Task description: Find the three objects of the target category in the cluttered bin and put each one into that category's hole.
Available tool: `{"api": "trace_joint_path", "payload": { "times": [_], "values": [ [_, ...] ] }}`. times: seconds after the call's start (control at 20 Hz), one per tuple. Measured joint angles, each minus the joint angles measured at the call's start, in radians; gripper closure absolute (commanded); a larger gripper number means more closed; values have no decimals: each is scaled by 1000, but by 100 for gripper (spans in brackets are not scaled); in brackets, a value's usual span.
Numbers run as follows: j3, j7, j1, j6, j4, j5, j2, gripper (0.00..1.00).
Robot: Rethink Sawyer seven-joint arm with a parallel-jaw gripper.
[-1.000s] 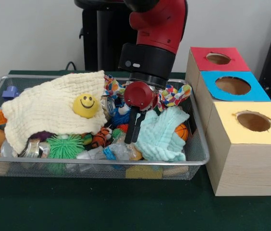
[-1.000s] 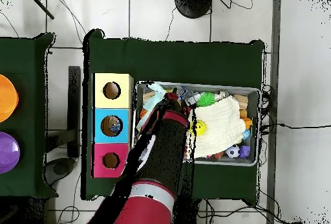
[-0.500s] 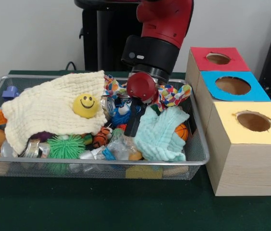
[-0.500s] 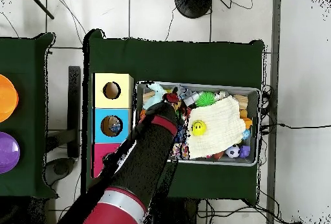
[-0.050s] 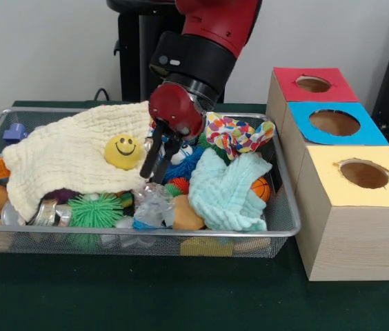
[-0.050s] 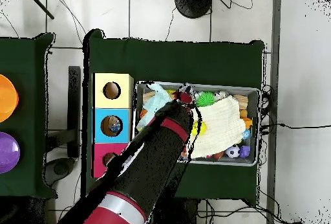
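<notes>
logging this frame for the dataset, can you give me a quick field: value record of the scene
container: wire mesh bin on dark green table cover
gripper: gripper down in the bin's middle, beside the cream cloth; open
cloths: cream cloth with yellow smiley ball on it; mint cloth; multicoloured patterned cloth
other items: green spiky ball, small basketball, crumpled clear plastic
boxes: red box, blue box, yellow box, each with a round hole on top

End effector (image 5: 152, 165) tilted, fingers apart
</notes>
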Motion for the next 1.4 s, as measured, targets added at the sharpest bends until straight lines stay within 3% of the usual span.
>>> {"api": "trace_joint_path", "payload": {
  "times": [0.5,0.8,1.05,1.2,1.35,1.4],
  "values": [
    [-25,0,-25,0,0,46,11,0],
    [51,0,-115,1,1,46,-33,0],
    [263,0,-320,46,46,98,-133,0],
    [404,0,-474,126,104,213,-184,0],
    [460,0,-545,203,139,307,-202,0],
    [485,1,-577,278,164,388,-213,0]
  ]
}}
